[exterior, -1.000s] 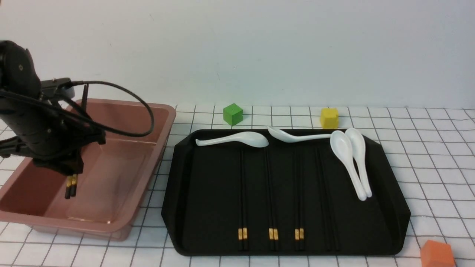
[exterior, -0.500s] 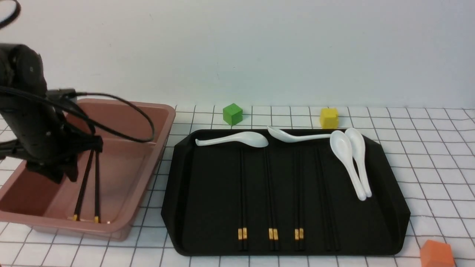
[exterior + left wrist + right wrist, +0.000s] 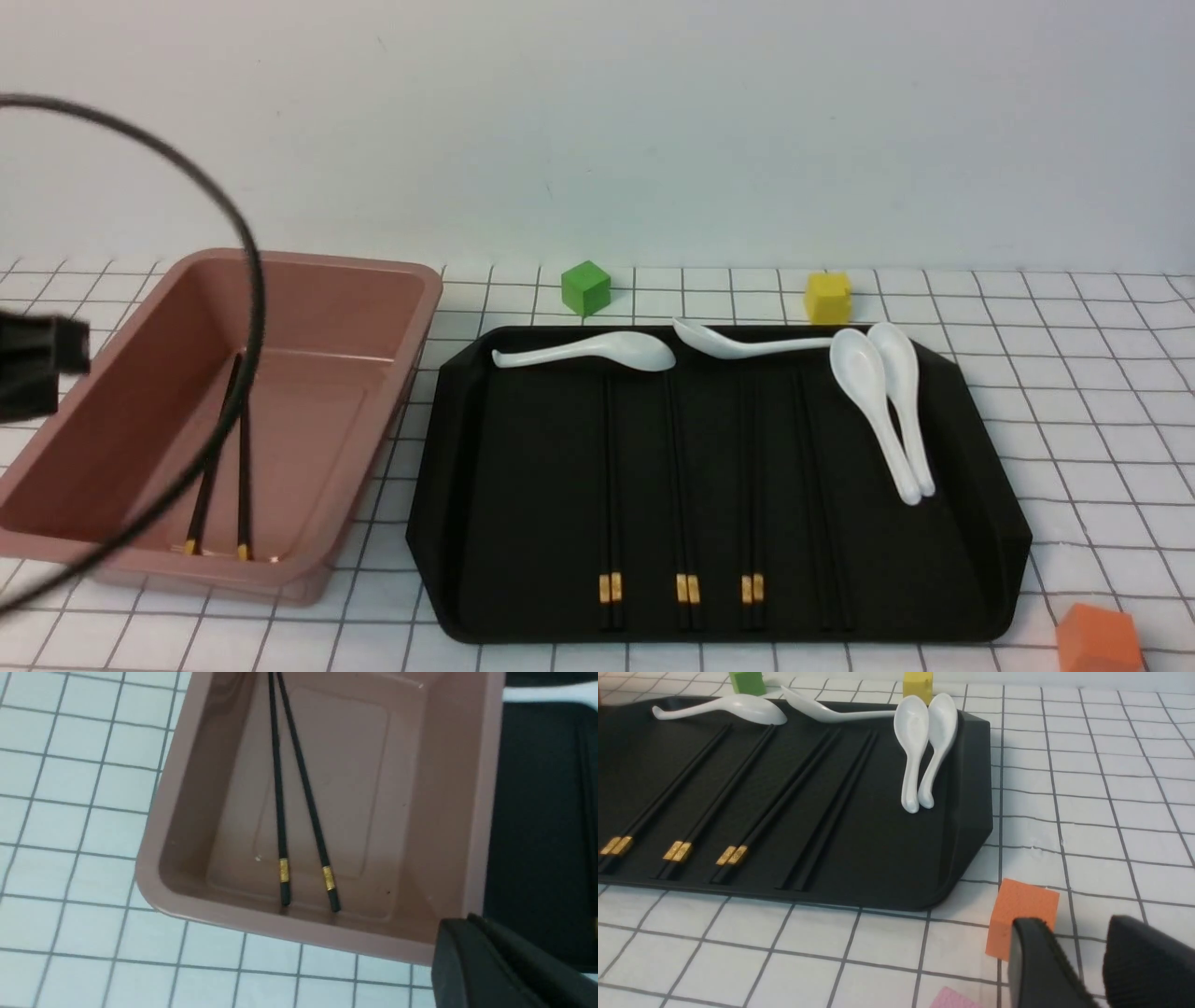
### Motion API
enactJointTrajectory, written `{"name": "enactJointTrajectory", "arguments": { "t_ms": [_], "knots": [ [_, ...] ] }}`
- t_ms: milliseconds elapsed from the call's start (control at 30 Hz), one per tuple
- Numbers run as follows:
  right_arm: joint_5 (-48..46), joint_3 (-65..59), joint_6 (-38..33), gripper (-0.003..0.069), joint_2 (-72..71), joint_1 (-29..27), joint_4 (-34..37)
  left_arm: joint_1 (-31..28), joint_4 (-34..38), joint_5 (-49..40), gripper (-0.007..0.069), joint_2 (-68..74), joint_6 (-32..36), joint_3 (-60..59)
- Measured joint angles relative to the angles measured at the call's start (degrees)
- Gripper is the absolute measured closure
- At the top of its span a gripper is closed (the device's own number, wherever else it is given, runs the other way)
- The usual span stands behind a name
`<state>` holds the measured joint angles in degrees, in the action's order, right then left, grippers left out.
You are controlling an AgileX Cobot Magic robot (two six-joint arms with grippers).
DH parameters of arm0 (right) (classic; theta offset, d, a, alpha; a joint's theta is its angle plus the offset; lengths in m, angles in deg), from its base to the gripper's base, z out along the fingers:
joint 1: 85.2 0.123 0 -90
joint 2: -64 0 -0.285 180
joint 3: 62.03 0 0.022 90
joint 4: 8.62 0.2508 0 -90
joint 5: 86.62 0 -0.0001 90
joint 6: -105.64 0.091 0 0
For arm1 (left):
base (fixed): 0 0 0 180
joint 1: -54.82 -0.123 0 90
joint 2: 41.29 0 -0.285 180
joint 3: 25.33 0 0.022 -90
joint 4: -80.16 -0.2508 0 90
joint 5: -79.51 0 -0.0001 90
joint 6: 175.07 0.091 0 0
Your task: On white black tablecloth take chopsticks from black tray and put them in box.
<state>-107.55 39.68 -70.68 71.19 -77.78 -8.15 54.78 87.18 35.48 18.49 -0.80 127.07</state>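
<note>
Got one pair [image 3: 303, 779] in the bin [image 3: 476, 826], left gripper [image 3: 453, 924] clenched empty, right gripper's [image 3: 1073, 924] jaws spread, four pairs [image 3: 752, 485] left.

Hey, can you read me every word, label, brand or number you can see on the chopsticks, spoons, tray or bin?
There are none that I can read.
The short gold bands on the thin black chopsticks show faint marks, too small and blurred to tell whether they are writing.
</note>
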Motion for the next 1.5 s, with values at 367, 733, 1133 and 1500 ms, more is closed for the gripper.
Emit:
{"name": "enactJointTrajectory", "arguments": {
  "t_ms": [367,733,1133,1500],
  "knots": [
    [0.0,0.0,0.0,0.0419,0.0,0.0,0.0,0.0,14.73,33.52,0.0637,-40.48,0.74,-35.3],
    [0.0,0.0,0.0,0.0419,0.0,0.0,0.01,0.0,16.58,35.69,0.0637,-50.84,0.92,-38.33],
    [0.0,0.0,0.0,0.0419,0.0,0.0,-0.04,0.0,16.69,35.69,0.0637,-50.84,1.09,-38.33],
    [0.0,0.0,0.0,0.0419,0.0,0.0,-0.04,0.0,12.21,33.87,0.0633,-52.7,1.14,-47.94]
  ]
}}
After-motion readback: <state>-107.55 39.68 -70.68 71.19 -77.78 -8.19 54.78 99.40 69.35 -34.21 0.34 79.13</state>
